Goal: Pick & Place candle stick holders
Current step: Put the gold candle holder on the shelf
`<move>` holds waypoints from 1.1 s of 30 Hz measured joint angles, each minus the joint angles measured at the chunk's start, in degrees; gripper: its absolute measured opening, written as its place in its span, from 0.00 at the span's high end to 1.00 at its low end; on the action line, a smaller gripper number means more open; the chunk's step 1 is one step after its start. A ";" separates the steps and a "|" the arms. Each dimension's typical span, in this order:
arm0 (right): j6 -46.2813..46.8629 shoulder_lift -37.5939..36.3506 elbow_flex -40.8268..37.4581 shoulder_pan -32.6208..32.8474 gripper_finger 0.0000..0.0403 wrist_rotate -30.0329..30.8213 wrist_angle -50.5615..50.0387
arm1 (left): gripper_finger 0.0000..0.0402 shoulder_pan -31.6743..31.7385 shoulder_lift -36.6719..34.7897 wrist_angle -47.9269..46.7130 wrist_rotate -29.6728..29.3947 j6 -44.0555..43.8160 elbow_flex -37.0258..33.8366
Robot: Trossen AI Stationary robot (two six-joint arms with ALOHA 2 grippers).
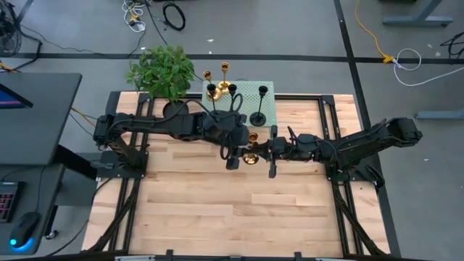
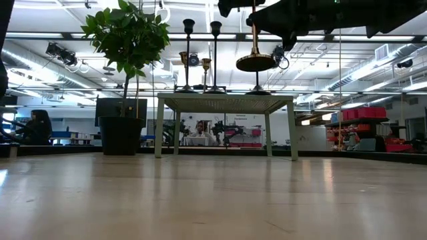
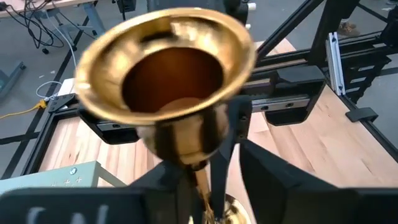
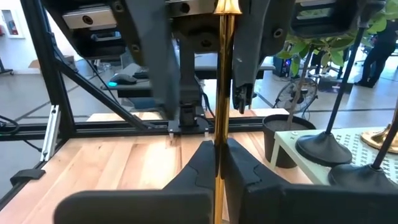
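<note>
A gold candle stick holder [image 1: 251, 148] hangs upright over the middle of the table, and its base [image 2: 257, 63] is well above the wood. My right gripper [image 4: 219, 168] is shut on its stem. My left gripper [image 4: 204, 112] reaches in from the left, slanting a little downward, and is open, with a finger on either side of the stem below the cup [image 3: 168, 68]. Two gold holders [image 1: 225, 69] and three black holders [image 1: 258, 116] stand on their bases on a small green perforated stand [image 1: 270, 98]. My right gripper pinches the gold holder's thin stem [image 4: 221, 134] between its two fingers. The fingers come in level from the table's right side and lie across the stem. The holder is upright and lifted clear of the table and the stand.
A black pot with a leafy green plant [image 1: 163, 71] stands at the far left, beside the stand. The stand's legs [image 2: 159, 127] rest at the table's far edge. Bare wood lies toward the near edge [image 1: 232, 210].
</note>
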 joint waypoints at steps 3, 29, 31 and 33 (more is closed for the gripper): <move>-0.15 0.00 -0.02 0.00 1.00 0.46 -0.18 | 0.62 -0.03 0.00 -1.22 -0.04 0.21 0.02; -3.11 -13.71 -0.07 -0.99 1.00 6.53 -14.85 | 0.53 -0.67 -1.03 -16.17 -6.23 -4.23 -3.18; -3.17 -15.24 -0.07 -1.84 1.00 6.72 -16.46 | 0.53 -0.96 -1.03 -14.76 -6.21 -5.29 -5.30; -3.17 -16.77 -0.07 -2.92 1.00 6.79 -17.93 | 0.53 -1.26 -1.03 -12.31 -6.21 -6.27 -8.21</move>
